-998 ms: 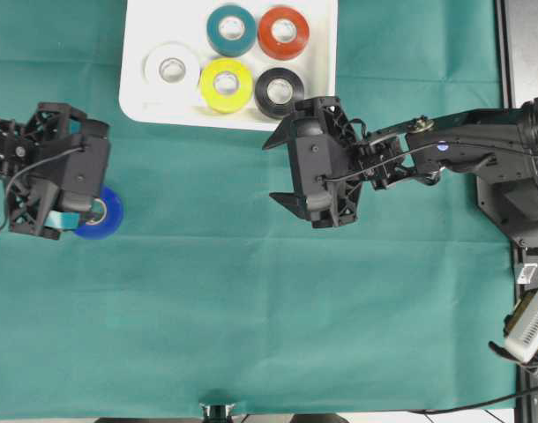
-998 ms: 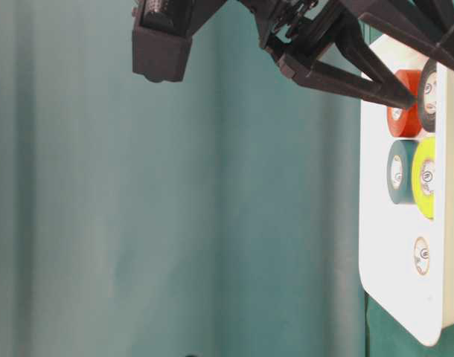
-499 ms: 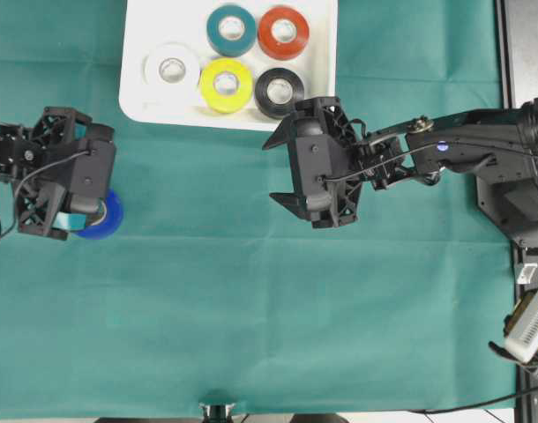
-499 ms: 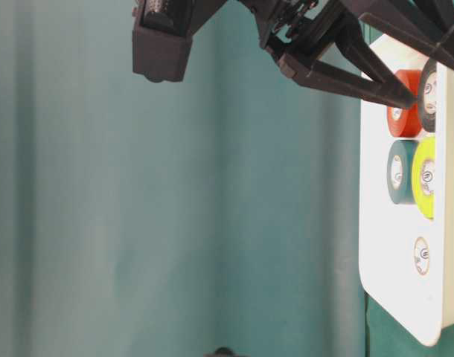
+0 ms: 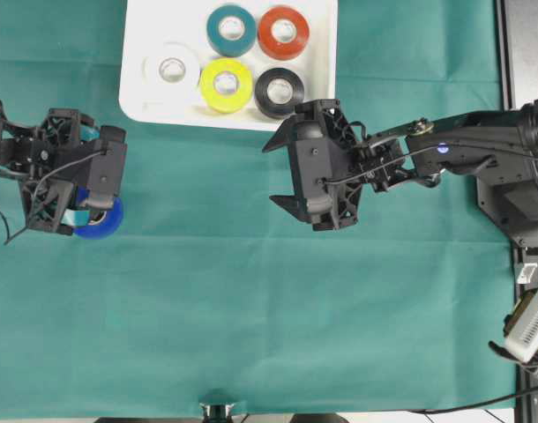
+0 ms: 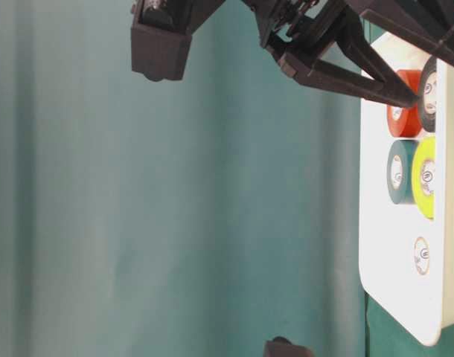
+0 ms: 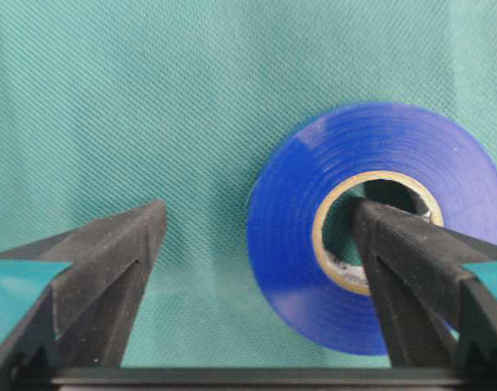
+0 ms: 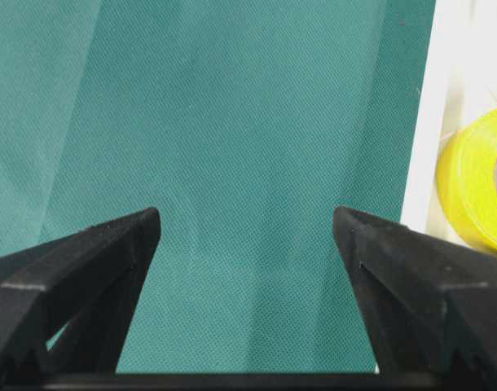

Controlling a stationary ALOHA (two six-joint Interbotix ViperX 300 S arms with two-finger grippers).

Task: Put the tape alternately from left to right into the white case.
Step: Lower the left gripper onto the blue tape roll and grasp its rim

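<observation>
Under left gripper (image 7: 257, 244), spread wide | blue roll (image 7: 314, 244) half hidden | right gripper (image 8: 244, 236) agape

Even, bright, diffuse light throughout; shadows under the arms are faint and soft. No glare. Overhead view sharp. Wrist views show crisp cloth (image 8: 232, 122) weave, while the nearest pincer parts blur slightly.

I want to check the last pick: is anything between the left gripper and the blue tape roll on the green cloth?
Nothing visible. The left gripper is open right over the round blue tape roll, with one finger over its pale core and the other over bare green cloth.
</observation>
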